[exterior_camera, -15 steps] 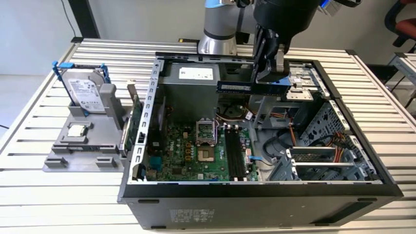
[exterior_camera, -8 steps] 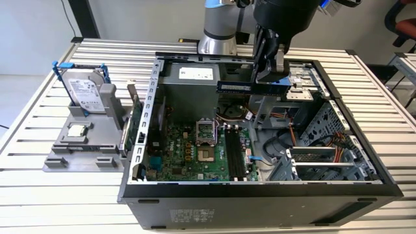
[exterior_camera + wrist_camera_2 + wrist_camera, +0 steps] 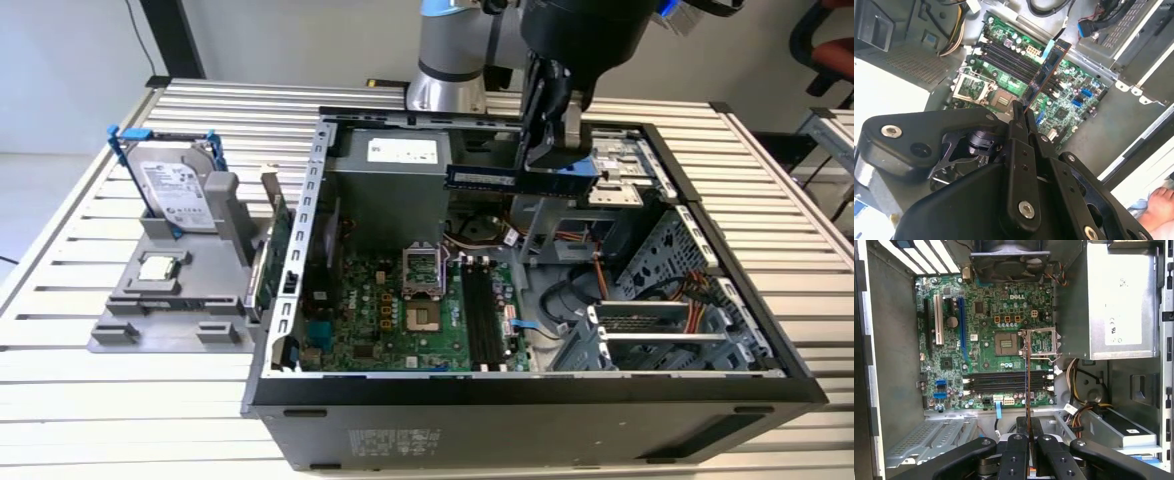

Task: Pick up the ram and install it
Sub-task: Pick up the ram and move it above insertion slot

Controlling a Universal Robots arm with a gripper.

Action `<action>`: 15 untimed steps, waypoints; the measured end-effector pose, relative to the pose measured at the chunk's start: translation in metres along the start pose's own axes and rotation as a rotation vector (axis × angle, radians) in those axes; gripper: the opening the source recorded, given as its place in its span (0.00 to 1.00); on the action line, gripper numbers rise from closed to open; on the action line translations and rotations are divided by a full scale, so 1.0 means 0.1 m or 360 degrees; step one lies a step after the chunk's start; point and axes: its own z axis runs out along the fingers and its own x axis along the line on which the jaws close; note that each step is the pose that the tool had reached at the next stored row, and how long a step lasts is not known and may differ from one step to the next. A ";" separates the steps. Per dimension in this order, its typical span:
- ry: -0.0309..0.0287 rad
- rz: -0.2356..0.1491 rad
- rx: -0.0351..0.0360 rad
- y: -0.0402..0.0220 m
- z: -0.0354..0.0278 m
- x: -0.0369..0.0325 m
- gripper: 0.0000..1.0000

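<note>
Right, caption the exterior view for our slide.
The gripper holds the ram above the open computer case, over the motherboard.

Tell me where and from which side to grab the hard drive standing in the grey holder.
Probably best: grip the hard drive by its upper half, jaws across its two broad faces, coming down from above. It stands on edge, lower end seated in the grey holder, top free.

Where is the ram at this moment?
In the exterior view, the hand grips the ram in the air above the open computer case, over its green board.
</note>
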 end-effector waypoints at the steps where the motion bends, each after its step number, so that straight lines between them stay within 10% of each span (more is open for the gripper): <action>1: -0.00003 0.0024 0.0001 0.000 0.001 0.000 0.00; 15: -0.00029 0.0416 0.0014 0.000 0.001 0.000 0.00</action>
